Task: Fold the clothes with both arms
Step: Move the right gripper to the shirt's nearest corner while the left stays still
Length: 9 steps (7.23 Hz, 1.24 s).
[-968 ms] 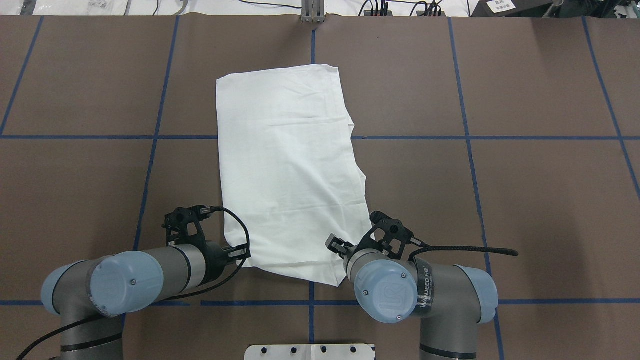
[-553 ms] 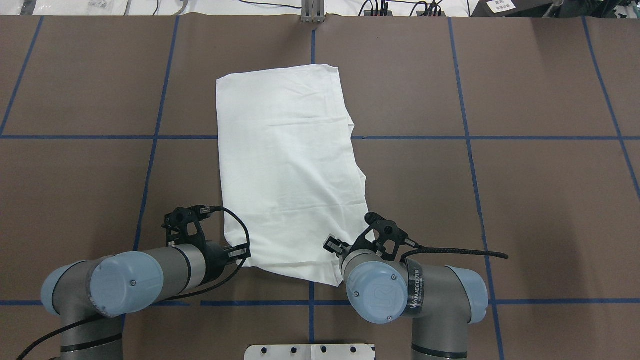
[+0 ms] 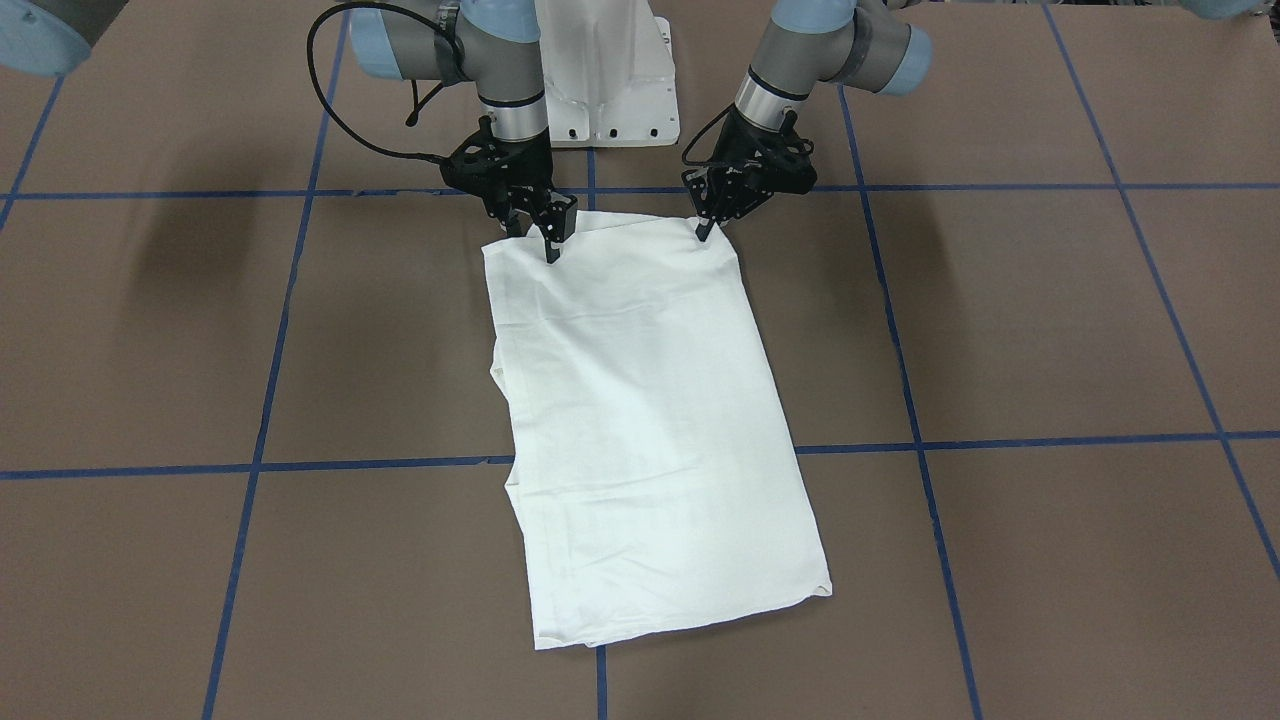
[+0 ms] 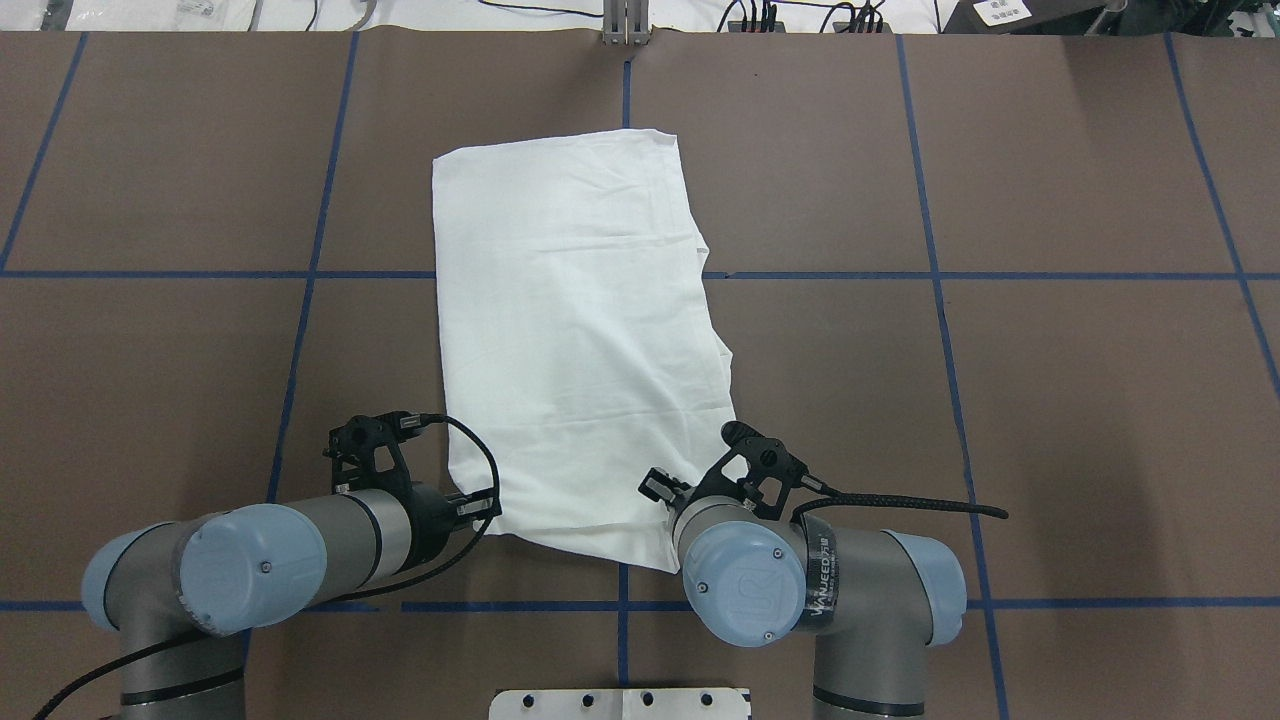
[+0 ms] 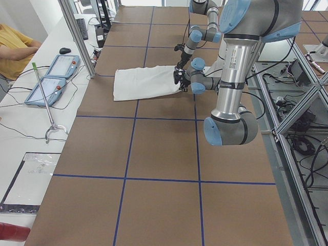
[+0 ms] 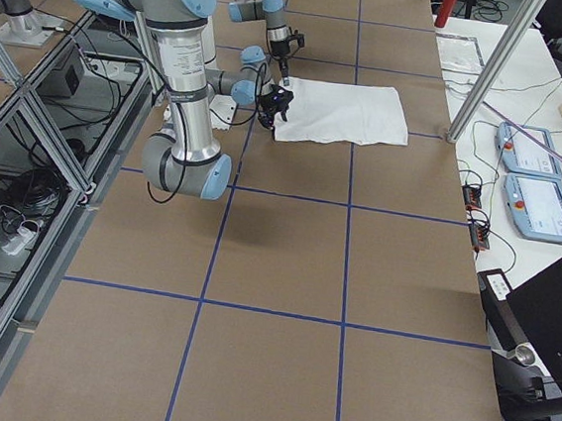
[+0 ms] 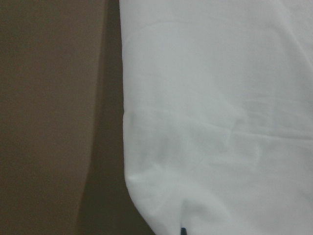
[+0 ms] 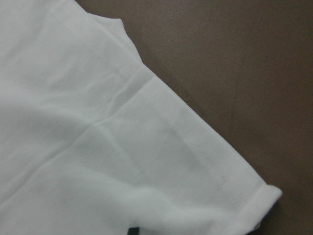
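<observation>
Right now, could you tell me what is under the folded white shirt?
The shirt lies flat on the brown table; a blue tape line runs under it. Anything between is hidden.

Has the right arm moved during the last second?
Yes. In the overhead view the right arm has shifted toward the view's left, closer to the middle blue line.

Brown matte table cover point(image 4: 1050, 400) under me, cut into big squares by blue tape lines point(image 4: 930, 275). White rigid pedestal base point(image 3: 610, 90) at my own edge, dark bolt holes along its rim. Beyond the far edge: white bench point(image 5: 20, 133) carrying light-blue flat pendant point(image 5: 62, 65), second one point(image 5: 47, 88) just beside it, black mouse point(image 5: 64, 50) near. Person in yellow shirt point(image 5: 13, 48) at that bench. Black cables point(image 4: 800, 15) along far edge.
</observation>
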### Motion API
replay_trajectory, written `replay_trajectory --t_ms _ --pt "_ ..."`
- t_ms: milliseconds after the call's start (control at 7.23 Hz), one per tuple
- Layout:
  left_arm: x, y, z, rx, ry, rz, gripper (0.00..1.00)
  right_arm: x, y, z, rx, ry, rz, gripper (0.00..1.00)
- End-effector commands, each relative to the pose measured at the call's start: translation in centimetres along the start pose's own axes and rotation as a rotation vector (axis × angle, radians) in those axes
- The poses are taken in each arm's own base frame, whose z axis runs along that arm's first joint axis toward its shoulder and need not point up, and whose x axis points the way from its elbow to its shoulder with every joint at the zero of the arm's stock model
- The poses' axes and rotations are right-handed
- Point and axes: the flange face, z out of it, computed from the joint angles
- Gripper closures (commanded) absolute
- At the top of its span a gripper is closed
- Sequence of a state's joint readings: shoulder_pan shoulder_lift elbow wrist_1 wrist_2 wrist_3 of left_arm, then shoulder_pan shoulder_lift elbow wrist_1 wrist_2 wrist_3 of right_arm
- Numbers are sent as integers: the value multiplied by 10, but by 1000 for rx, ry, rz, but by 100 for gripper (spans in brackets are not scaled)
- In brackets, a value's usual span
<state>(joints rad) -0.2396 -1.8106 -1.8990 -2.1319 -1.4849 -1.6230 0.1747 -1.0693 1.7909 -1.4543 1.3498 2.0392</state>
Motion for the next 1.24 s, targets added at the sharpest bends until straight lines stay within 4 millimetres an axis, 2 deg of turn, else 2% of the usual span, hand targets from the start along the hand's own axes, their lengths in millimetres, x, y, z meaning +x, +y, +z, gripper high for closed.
replay_trajectory --t_ms 0,277,415,692,830,968,1107 --pt "1 0 0 0 1 0 100 -2 1 -1 0 -3 2 78" --pt "1 0 0 0 1 0 100 -1 2 5 8 5 -2 76" --pt "1 0 0 0 1 0 100 -7 2 2 7 -6 3 100" --pt "7 -1 -10 -6 22 5 100 -13 -8 -4 20 -23 11 100" --pt "12 -3 -26 -12 46 8 100 -16 -18 -16 19 -43 20 100" --pt "22 -4 -47 -31 58 49 100 -18 -26 -44 20 -48 24 100" --pt "37 -4 -77 -47 63 51 100 -20 -34 -90 19 -42 24 100"
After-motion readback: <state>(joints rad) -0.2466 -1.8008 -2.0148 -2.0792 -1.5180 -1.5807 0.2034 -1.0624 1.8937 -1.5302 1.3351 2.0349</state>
